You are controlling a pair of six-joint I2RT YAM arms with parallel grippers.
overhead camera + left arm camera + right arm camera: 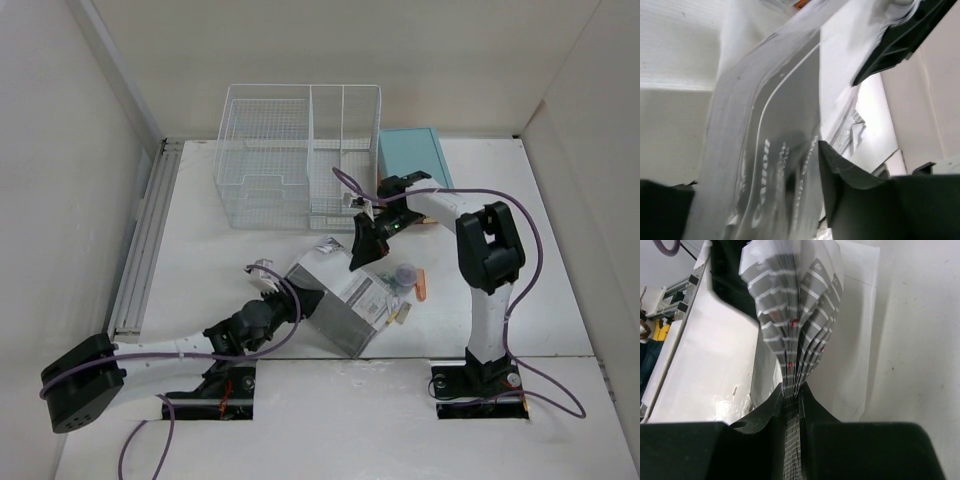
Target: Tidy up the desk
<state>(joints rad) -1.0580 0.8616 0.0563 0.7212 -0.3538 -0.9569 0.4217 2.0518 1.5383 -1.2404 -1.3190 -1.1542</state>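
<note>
**Between the right fingers [801, 402] and the left fingers [295, 293]: paper and film at risk**

Pinched shut in the right fingers: thin grey-and-white booklet [790, 305], pages fanning loose beyond the tips. At the left fingers, spread apart: edge of a glossy, crinkled clear sleeve [755, 150]. Beneath both pairs: flat matte white bench [220, 260]. Likely faults: pages torn or pulled out under opposed tugging; slick film sliding free before any clamp.

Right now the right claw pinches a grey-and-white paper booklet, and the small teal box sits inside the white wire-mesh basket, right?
Not quite. The top external view shows the small teal box outside the white wire-mesh basket, beside its right side. The right gripper does pinch the grey-and-white paper booklet.
</note>
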